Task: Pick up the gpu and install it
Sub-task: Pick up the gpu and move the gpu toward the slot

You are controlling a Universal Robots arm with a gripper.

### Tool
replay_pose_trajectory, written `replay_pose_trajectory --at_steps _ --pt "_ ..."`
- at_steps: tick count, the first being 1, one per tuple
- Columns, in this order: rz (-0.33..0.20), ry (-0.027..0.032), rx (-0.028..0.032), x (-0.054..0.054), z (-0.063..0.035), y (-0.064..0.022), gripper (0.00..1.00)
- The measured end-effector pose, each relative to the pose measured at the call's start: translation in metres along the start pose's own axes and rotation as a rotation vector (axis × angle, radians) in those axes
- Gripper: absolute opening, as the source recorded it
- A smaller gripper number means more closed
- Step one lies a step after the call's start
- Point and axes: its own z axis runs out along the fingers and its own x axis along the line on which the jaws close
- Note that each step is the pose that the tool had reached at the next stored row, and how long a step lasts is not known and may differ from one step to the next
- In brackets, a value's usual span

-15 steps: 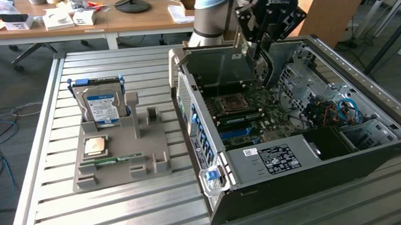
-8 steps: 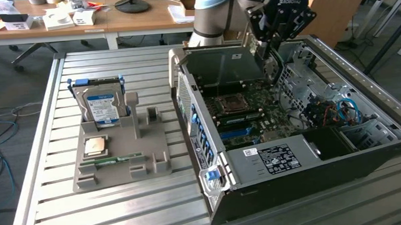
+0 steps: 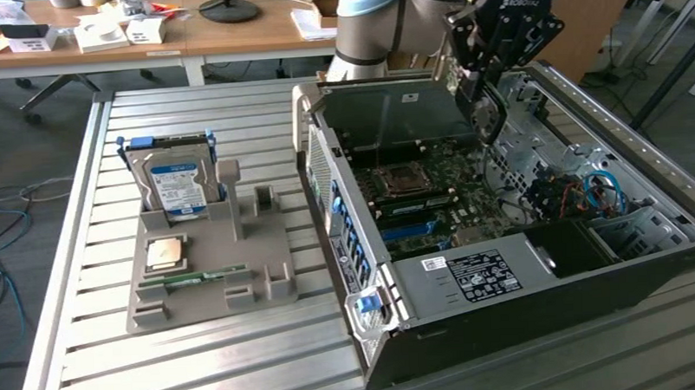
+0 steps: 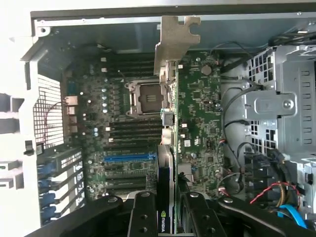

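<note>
The tool (image 4: 169,213) pinches the gpu (image 4: 167,168) edge-on above the motherboard (image 4: 202,118) — best lowered upright, squared to that board, without tilt

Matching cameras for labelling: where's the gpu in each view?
Exterior view: gpu hangs from the gripper over the open PC case, toward the exterior view's right.
Wrist view: gpu edge-on, held in the gripper, over the motherboard.
Shared landmark: the empty CPU socket.
</note>
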Motion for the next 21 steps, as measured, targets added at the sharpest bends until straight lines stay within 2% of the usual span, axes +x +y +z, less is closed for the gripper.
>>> replay_pose_trajectory --at_steps 21 --pt "-0.06 0.0034 -0.0032 -0.025 0.0011 0.002 0.26"
